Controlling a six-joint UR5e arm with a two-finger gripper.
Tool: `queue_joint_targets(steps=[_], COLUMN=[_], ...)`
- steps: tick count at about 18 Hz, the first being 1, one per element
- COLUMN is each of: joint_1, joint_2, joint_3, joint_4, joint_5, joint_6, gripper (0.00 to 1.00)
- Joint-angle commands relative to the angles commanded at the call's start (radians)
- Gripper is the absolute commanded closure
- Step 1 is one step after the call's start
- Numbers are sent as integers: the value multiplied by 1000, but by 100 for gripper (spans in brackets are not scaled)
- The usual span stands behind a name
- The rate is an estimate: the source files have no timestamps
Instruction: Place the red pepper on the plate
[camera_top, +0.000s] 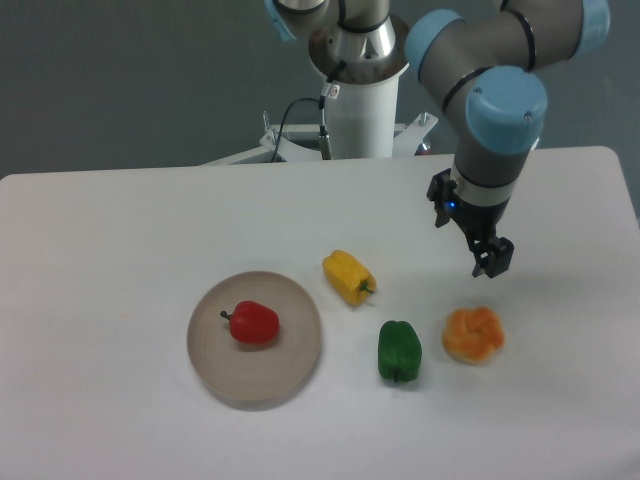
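The red pepper (253, 323) lies on the round greyish-beige plate (292, 358) at the front left of the table, stem pointing left. My gripper (488, 258) hangs far to the right of the plate, above the table just behind the orange pepper. It holds nothing. Its fingers point down and I cannot make out the gap between them.
A yellow pepper (348, 277) lies just right of the plate. A green pepper (399, 351) and an orange lobed pepper (473, 335) lie at the front right. The robot's base and cables stand behind the table's back edge.
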Motion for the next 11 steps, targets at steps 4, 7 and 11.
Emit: queue_joint_targets(steps=[4, 7, 11], joint_1=[-6, -6, -5], joint_2=[-21, -25, -25], joint_3=[0, -2, 2], joint_4=[37, 48, 48], joint_5=[-8, -8, -8], joint_6=[0, -2, 0], gripper=[0, 0, 0])
